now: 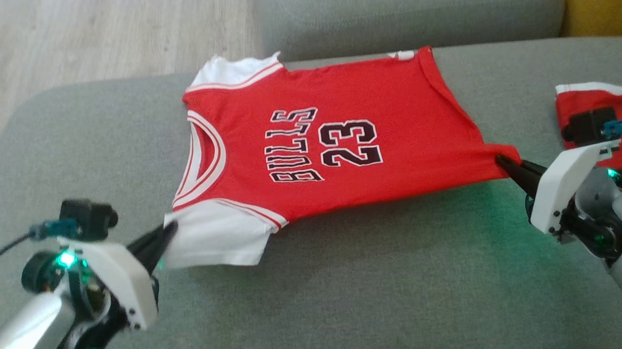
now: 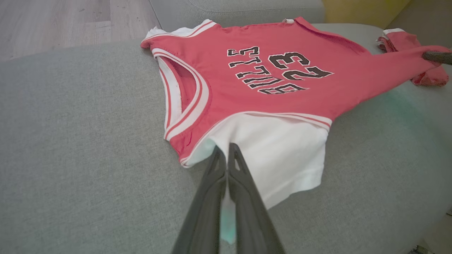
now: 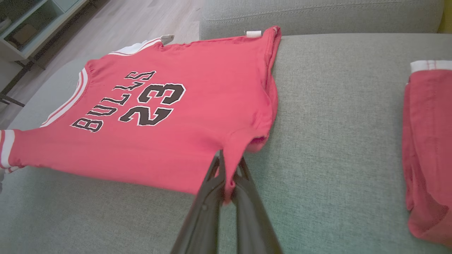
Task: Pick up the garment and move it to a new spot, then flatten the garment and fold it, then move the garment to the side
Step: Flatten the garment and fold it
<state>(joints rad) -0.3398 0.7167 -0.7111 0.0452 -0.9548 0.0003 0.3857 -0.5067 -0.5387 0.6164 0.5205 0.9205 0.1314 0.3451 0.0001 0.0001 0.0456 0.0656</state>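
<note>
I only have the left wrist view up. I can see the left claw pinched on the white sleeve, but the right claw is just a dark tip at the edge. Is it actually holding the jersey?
Observer: Yes. The right wrist view shows the right claw shut on the red hem corner of the jersey.
Operator: That other red cloth, is it touching the jersey?
Observer: No. In that view the second red garment lies apart, with bare grey sofa cushion between them.
Operator: Anything past the sofa's end?
Observer: A pale shelf unit stands beyond the jersey's collar end.
</note>
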